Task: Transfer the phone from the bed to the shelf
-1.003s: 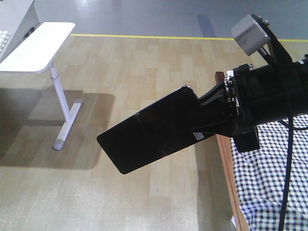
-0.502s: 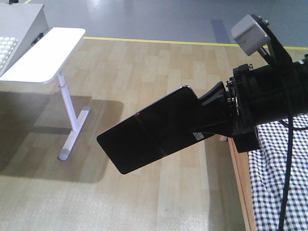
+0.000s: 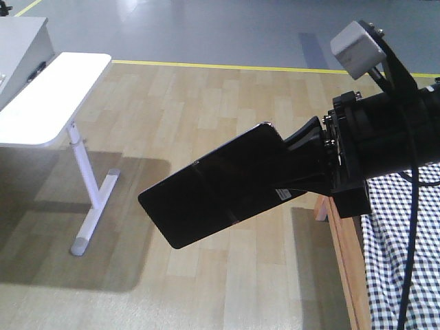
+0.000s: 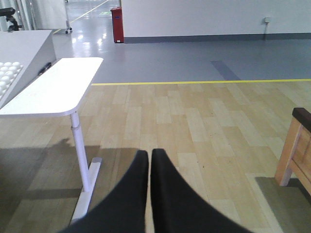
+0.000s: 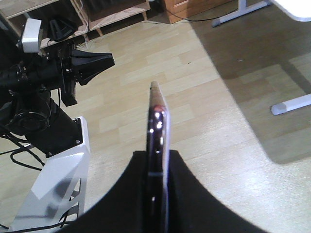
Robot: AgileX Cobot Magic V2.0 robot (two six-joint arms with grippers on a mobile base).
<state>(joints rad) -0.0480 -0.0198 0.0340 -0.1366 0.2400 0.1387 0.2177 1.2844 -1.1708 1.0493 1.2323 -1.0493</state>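
1. The white tabletop (image 3: 48,96) now sits lower and nearer in the front view, and its foot has slid back to the left.
2. The bed (image 3: 386,261) has slipped further right, so less checked cloth shows.
3. The yellow floor line (image 3: 206,66) lies lower.

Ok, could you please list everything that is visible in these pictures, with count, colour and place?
phone: 1, black with rose-gold rim, edge-on between the right jaws
bed: 1, wooden frame, black-and-white checked cloth, right edge of front view
shelf: 1, pale wood, top of right wrist view
table: 1, white, on the floor at the left
grey unit: 1, grey, beside the table
bin: 1, red, by the far wall
floor line: 1, yellow, between wood floor and grey floor
base: 1, white, lower left of right wrist view
left gripper: 1, black, jaws shut on nothing
right gripper: 1, black, jaws shut on the phone
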